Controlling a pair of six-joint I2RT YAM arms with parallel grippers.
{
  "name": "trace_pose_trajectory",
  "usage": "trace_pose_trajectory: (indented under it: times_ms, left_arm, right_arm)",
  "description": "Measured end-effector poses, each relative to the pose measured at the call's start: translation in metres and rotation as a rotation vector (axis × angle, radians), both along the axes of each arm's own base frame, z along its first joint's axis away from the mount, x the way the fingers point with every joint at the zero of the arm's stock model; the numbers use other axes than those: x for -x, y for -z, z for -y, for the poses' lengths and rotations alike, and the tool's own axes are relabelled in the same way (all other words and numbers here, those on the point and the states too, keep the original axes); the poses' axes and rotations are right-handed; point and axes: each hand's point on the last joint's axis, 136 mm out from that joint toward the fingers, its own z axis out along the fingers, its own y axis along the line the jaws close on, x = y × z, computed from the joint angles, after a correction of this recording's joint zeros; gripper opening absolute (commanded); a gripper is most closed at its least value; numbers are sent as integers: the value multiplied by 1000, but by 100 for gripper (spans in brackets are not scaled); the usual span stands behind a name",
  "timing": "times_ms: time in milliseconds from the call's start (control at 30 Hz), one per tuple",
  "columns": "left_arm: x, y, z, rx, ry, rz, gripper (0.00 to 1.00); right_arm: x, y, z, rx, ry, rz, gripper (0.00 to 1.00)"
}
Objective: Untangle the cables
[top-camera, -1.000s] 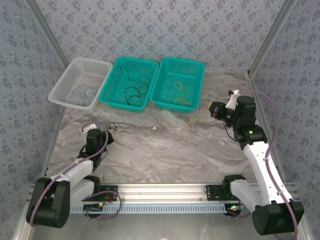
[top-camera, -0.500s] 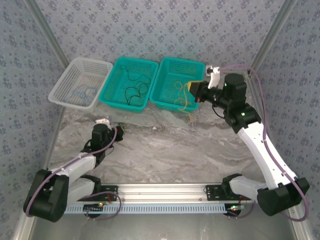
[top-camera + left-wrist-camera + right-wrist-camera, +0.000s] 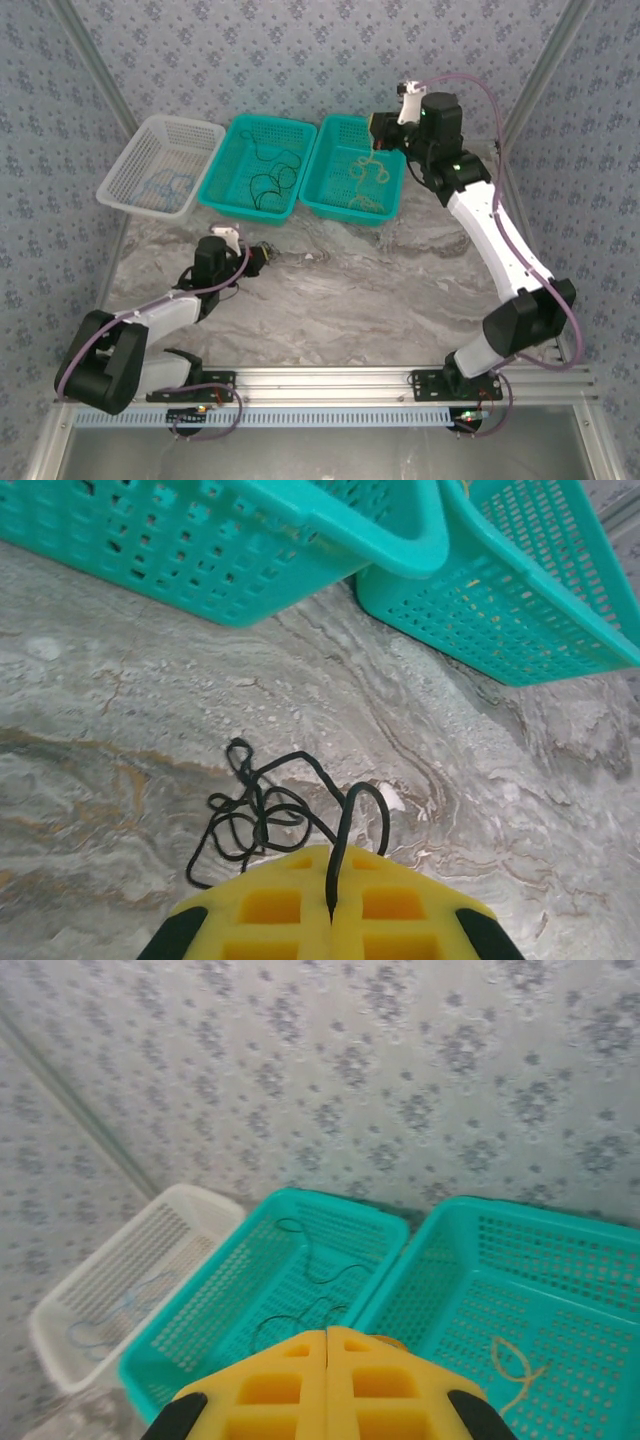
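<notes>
Cables (image 3: 268,182) thin and looped: black cable (image 3: 262,815) pinched by left fingers (image 3: 270,912), tan cable (image 3: 366,172) pinched by right fingers (image 3: 265,1392)

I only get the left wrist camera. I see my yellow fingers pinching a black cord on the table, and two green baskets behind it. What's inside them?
Observer: The middle basket has black cables lying in it, like the black cord your left gripper is pinching.
Operator: And the other green one?
Observer: The right basket has a yellow cable in it.
Operator: Where's the other arm?
Observer: The right gripper is up above the far part of that right basket, with its fingers closed.
</notes>
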Motion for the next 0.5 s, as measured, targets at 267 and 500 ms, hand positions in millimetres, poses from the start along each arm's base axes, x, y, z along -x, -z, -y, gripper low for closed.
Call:
trace_pose_trajectory:
  times_ms: [267,500]
  left_arm:
    - [0,-18,17,49,91,19,0]
    - [0,-48,37,119,196,42,0]
  right_arm:
    - [-44,76,13,119,121,-176,90]
    - [13,118,-15,190,-9,-231,90]
